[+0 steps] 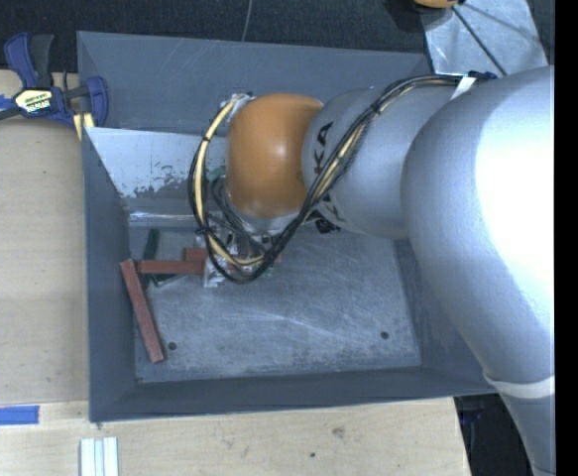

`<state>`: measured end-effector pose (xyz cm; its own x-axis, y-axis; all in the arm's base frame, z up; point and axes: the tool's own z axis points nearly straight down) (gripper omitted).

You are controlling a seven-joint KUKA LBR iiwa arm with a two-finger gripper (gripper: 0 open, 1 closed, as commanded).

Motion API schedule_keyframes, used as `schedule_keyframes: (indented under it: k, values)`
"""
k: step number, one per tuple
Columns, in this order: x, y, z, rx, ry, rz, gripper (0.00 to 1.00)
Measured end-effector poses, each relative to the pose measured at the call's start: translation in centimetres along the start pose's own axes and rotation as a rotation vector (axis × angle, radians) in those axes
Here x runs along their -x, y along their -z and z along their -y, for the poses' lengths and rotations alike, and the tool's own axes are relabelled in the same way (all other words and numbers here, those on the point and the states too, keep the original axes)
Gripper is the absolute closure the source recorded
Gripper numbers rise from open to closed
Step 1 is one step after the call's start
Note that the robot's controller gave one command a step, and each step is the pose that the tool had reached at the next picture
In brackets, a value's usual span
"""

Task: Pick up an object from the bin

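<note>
Sticks are what we find nearest the tool: a short brown stick [170,265] lies level across the left part of the bin floor, and its right end runs up to the gripper [212,266], which is low over that spot. We judge this to be the thing being gone after, since nothing else lies so close. Whether the gripper is open, closed or clamped on that end we cannot tell, because the orange cover [269,152] and the looped cables [205,172] on the wrist hang over it. Touching the short stick's left end, a long brown stick [142,310] slants down along the foot of the left wall, probably because loose things slide there and stop against it. Just beside the two we see a dark piece [152,241], with more dark under the short stick; whether that is one thing or two is unclear. So we count two brown sticks and at least one dark piece, all crowded into the left corner. The arm [447,157] leans in from the right across the bin [269,390].
</note>
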<state>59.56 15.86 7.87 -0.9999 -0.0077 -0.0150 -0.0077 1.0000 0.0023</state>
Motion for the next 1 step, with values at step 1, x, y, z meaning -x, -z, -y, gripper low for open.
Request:
schedule_keyframes:
  k: [1]
  values:
    - [0.00,0.00,0.00,0.000,0.000,0.000,1.00]
